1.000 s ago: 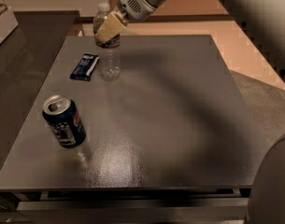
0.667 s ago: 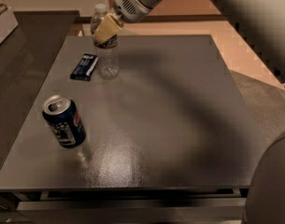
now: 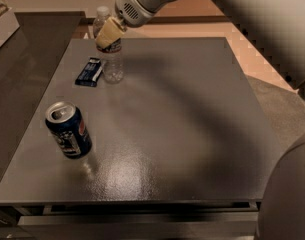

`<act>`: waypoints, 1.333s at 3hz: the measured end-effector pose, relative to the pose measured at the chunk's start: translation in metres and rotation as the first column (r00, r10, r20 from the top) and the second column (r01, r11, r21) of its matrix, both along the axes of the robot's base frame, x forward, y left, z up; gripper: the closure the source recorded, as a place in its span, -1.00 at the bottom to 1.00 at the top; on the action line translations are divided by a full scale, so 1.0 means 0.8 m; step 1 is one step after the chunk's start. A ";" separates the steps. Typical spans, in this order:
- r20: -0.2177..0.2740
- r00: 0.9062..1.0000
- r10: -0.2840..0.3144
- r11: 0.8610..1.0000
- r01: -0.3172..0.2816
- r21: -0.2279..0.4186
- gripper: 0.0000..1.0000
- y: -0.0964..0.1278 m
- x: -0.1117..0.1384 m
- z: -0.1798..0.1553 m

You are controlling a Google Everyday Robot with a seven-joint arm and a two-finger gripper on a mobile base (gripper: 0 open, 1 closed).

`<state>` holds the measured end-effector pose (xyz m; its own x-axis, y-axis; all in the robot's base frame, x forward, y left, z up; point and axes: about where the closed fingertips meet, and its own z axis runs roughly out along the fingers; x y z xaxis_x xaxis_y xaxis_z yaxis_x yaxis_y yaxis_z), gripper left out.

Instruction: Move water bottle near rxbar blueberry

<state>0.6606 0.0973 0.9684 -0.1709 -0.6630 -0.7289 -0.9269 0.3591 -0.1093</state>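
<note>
The water bottle (image 3: 112, 66) is clear with a white cap and stands upright at the far left of the grey table (image 3: 182, 134). Its base is right beside the right edge of the rxbar blueberry (image 3: 89, 72), a flat dark blue bar lying on the table. My gripper (image 3: 110, 34) comes in from the upper right and is opening around the bottle's upper part at the label. One cream finger (image 3: 107, 35) crosses in front of the bottle. I cannot tell if the bottle's base touches the table.
A blue soda can (image 3: 68, 130) stands upright at the front left of the table. My arm (image 3: 252, 19) spans the top right. A darker counter (image 3: 22, 84) lies along the left, and the table's front edge (image 3: 132, 203) is near the bottom.
My gripper and the bottle have shifted slightly left, ending closer to the blue bar. The bar and the can have not moved.
</note>
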 end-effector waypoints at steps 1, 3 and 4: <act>0.003 1.000 0.005 1.000 -0.005 -0.005 -0.30 0.008 0.003 -0.006; -0.003 1.000 0.017 1.000 -0.017 -0.018 -1.00 0.017 0.004 -0.023; -0.003 1.000 0.017 1.000 -0.017 -0.018 -1.00 0.017 0.004 -0.023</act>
